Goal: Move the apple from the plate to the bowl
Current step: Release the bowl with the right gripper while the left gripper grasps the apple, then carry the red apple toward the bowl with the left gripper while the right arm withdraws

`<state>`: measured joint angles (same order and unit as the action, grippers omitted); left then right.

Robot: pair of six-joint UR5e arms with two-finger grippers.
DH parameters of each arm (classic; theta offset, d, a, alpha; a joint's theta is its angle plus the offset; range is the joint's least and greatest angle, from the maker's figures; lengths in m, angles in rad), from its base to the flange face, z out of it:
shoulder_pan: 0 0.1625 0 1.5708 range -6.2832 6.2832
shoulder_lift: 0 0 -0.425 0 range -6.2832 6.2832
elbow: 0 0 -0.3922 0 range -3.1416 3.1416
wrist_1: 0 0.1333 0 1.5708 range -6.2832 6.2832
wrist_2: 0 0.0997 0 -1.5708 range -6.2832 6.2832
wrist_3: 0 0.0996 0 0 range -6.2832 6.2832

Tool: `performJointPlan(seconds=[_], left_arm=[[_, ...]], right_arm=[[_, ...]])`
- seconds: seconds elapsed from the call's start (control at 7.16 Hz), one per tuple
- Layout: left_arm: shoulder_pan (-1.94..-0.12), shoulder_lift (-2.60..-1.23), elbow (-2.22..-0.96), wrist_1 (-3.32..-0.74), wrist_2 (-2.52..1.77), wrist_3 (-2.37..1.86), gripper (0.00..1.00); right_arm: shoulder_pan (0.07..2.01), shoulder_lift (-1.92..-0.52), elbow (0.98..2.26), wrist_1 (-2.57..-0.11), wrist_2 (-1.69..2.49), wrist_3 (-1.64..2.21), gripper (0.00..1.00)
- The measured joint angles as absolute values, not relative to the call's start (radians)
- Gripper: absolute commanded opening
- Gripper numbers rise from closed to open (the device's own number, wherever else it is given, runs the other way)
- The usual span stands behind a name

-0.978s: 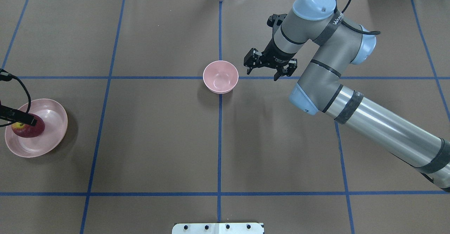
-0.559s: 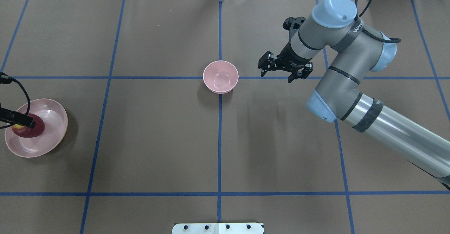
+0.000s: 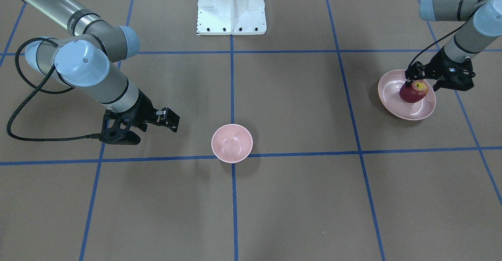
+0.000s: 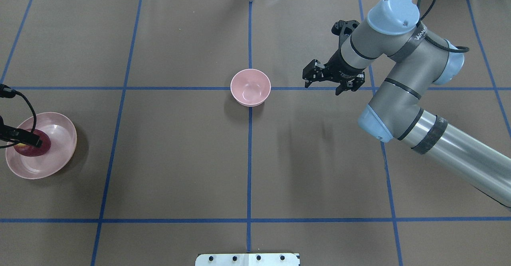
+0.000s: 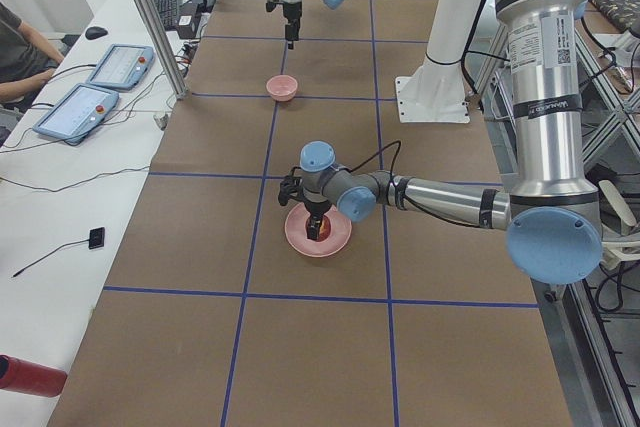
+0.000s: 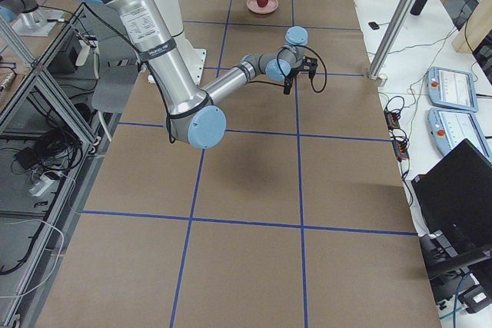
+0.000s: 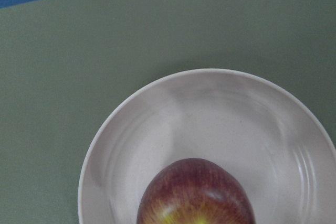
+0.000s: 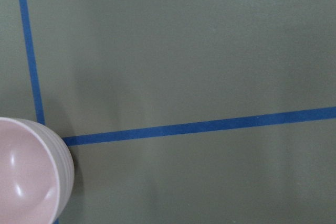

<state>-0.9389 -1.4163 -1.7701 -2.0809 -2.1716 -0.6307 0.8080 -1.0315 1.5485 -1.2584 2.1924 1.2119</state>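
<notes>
The dark red apple (image 3: 413,92) lies on the pale pink plate (image 3: 415,111) at the table's left end and also shows in the overhead view (image 4: 38,150). My left gripper (image 3: 422,84) is low over the apple, open, with a finger on either side of its top. One finger (image 4: 30,140) crosses the apple in the overhead view. The left wrist view shows the apple (image 7: 194,195) in the plate (image 7: 210,114). The small pink bowl (image 4: 250,87) stands empty at the table's centre. My right gripper (image 4: 323,88) hangs open and empty to the right of the bowl.
The robot's white base plate (image 3: 231,6) sits at the table's near edge. Blue tape lines (image 4: 249,158) grid the brown table. Control tablets (image 5: 100,67) and a seated operator are beyond the far side.
My right arm has swung to the right, away from the bowl, its gripper still open. My left gripper has settled slightly lower over the apple. Apple, plate and bowl have not moved.
</notes>
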Motion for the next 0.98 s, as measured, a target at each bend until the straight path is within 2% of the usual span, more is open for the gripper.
performJointPlan(seconds=[0.14,0.28,0.42,0.56,0.84,0.98], left_arm=[[-0.925,-1.417,-1.758,-2.105,-2.171,-0.653,0.97],[-0.917,-1.417,-1.739,-2.136,-2.171,-0.662,0.67],[-0.914,-1.417,-1.720,-2.164,-2.170,-0.665,0.06],[-0.914,-1.418,-1.710,-2.180,-2.170,-0.668,0.00],[-0.919,-1.419,-1.726,-2.186,-2.180,-0.673,0.00],[-0.936,-1.419,-1.773,-2.164,-2.203,-0.674,0.00]], right_arm=[[0.810,-1.033,1.549,-1.258,2.192,1.212,1.00],[0.811,-1.035,1.549,-1.259,2.192,1.212,1.00],[0.812,-1.037,1.549,-1.259,2.192,1.212,1.00],[0.813,-1.038,1.549,-1.259,2.192,1.212,1.00],[0.820,-1.041,1.552,-1.258,2.193,1.212,1.00],[0.825,-1.045,1.557,-1.258,2.194,1.211,1.00]])
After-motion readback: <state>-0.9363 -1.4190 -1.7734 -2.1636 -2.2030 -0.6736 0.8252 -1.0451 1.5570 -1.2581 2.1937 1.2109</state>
